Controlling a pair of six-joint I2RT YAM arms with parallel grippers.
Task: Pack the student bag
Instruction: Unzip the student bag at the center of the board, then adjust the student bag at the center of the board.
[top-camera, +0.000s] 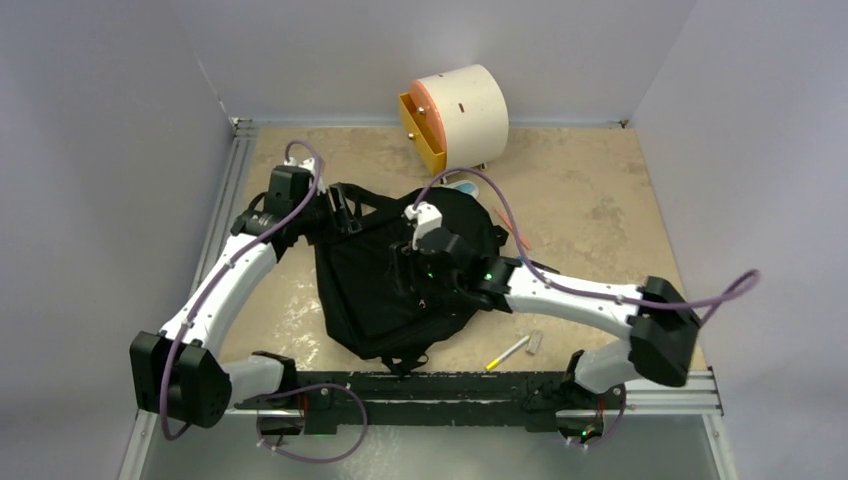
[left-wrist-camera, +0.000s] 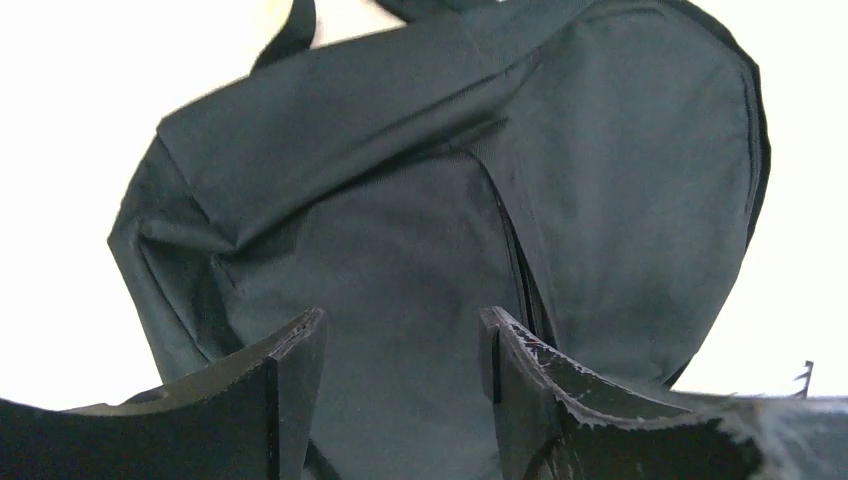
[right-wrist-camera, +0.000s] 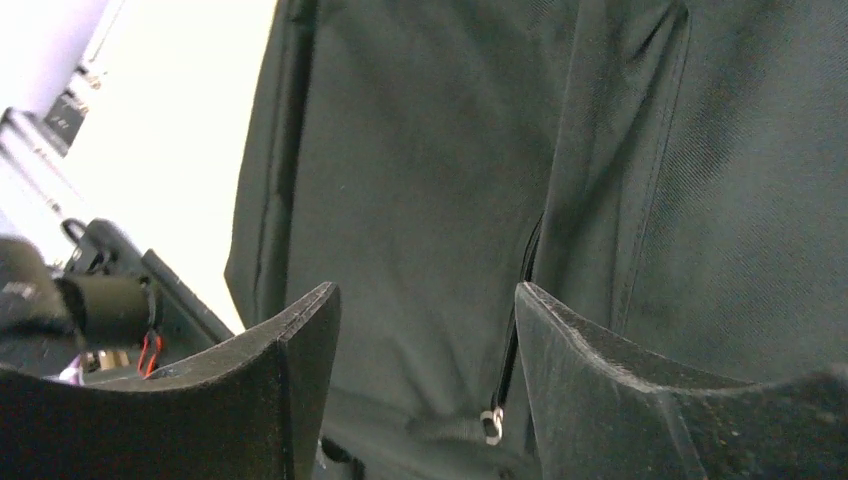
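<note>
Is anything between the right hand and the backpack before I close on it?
Nothing visible stands in the way. The right hand is open, and its gap shows the black fabric and a zipper of the backpack right below. The zipper pull lies in that gap, uncovered.

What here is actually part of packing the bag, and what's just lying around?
Part of the job: student bag; left hand and right hand, both open over it; probably the yellow pen and small grey block beside it.
Seemingly just lying about: cream drawer box at the back; thin orange stick by the bag.
</note>
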